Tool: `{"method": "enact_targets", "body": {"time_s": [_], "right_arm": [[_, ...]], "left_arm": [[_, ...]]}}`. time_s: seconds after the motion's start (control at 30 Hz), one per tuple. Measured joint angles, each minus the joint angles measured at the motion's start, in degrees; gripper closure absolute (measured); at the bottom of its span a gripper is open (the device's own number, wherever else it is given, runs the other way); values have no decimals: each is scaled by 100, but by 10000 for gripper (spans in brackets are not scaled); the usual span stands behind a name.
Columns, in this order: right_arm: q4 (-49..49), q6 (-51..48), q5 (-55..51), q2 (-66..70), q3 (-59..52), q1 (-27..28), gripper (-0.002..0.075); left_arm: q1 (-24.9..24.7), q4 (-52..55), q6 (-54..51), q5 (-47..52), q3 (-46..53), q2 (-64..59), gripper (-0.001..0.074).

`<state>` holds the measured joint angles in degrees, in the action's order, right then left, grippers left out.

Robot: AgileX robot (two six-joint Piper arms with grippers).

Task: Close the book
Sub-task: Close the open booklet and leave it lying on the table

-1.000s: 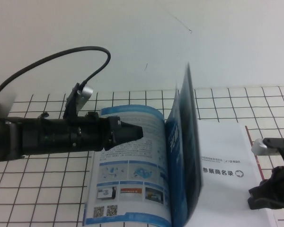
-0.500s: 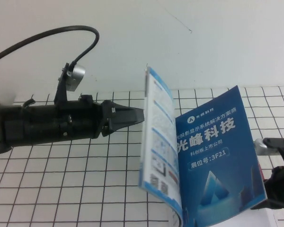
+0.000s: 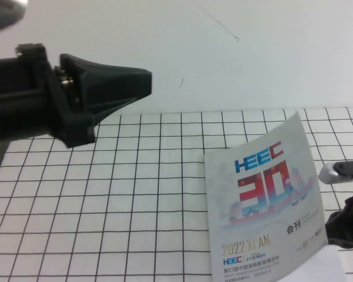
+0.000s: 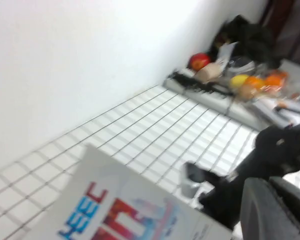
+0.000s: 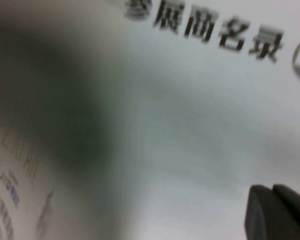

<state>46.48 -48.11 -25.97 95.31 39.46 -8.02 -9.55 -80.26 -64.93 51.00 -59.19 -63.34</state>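
The book (image 3: 265,200) lies at the right of the grid mat, its white front cover with "HEEC 30" printing folded over and still slightly raised above the pages. My left gripper (image 3: 146,82) hangs high over the mat's left half, shut and empty, well clear of the book. The left wrist view looks down on the cover (image 4: 115,210) past that left gripper (image 4: 277,210). My right gripper (image 3: 341,230) sits at the book's right edge, shut. In the right wrist view the right gripper (image 5: 280,212) rests over the white inner page (image 5: 205,100), with the cover (image 5: 20,165) arching above it.
The white grid mat (image 3: 135,205) covers the table, with plain white surface (image 3: 223,53) behind it. In the left wrist view a tray of fruit and clutter (image 4: 230,75) stands beyond the mat's far side, past the right arm (image 4: 270,155).
The book's left half swung over to the right, so its front cover now faces up. My left gripper rose and drew back to the left. The right gripper stayed put.
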Motion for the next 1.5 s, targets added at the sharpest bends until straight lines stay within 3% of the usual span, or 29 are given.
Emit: {"method": "enact_targets", "body": {"time_s": [0.2,0.6,0.93,1.1,1.23,1.5], "right_arm": [[-124,-223,109,-1322,58,0,727],[-208,-1046,-908,-4279,709,0,728],[-1117,-1079,-1650,-6544,800,-30,728],[-1475,-767,-2057,-7343,813,-30,729],[-1830,-718,-2133,-7598,758,-30,729],[-1973,-707,-1781,-7612,192,-30,729]], "left_arm": [[0,2248,1415,-694,-11,1209,739],[0,5274,3793,-536,-11,2922,739],[0,6575,4907,25,34,4073,739],[0,6871,5685,-16,713,4754,739],[0,6880,5855,-809,1775,5073,739],[0,6893,5869,-3899,3850,5120,739]]}}
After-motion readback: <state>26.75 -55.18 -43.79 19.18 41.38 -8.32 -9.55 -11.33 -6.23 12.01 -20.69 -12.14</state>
